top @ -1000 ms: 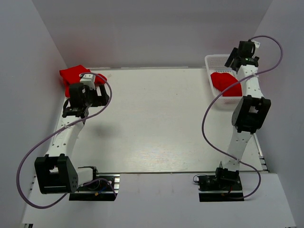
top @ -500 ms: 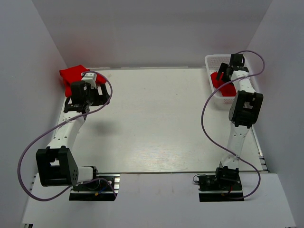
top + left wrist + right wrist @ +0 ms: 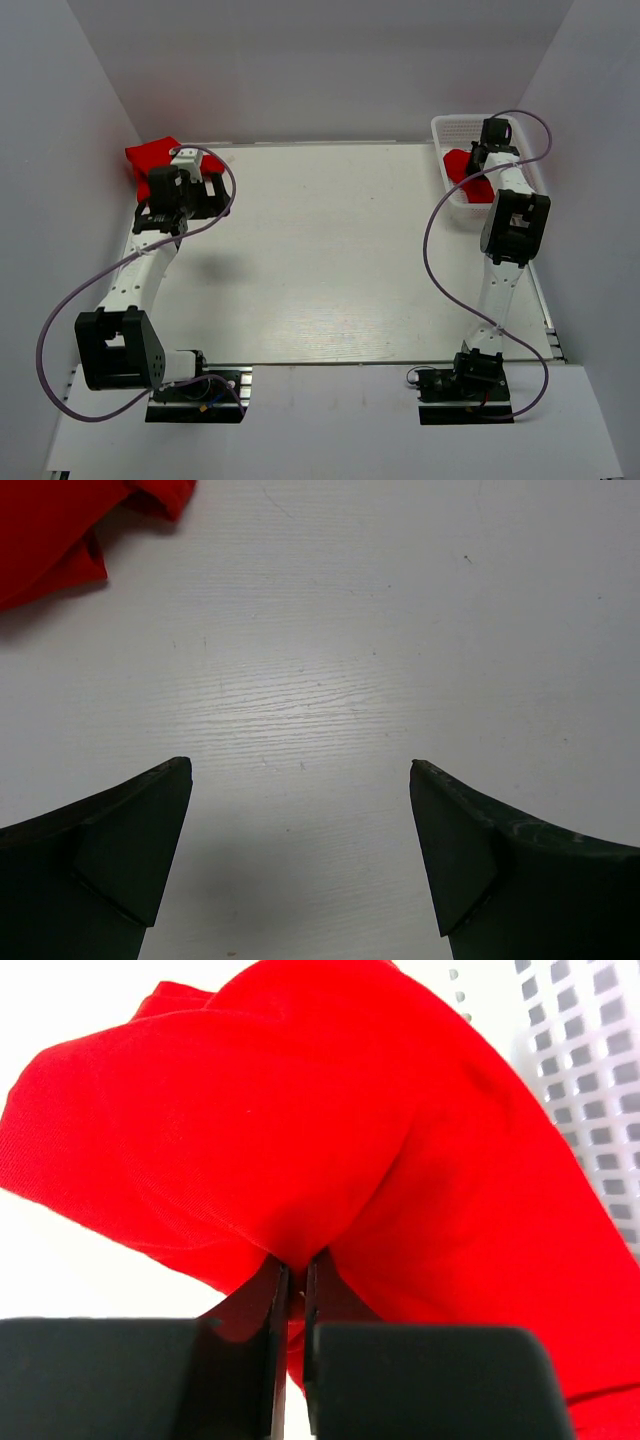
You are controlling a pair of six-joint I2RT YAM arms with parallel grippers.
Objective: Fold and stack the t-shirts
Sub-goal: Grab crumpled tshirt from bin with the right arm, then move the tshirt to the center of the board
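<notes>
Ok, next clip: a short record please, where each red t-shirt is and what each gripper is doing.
far-left t-shirt: lying at the far-left corner of the table
basket t-shirt: bunched in the white mesh basket, far right
left gripper: open over bare table, beside the far-left t-shirt, not touching
right gripper: shut on a fold of the basket t-shirt
stack: none yet

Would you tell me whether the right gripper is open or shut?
Shut: the right gripper pinches a fold of the red t-shirt in the white basket.

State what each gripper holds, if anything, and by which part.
The right gripper pinches a fold of the red t-shirt in the basket. The left gripper is open, holding nothing.
</notes>
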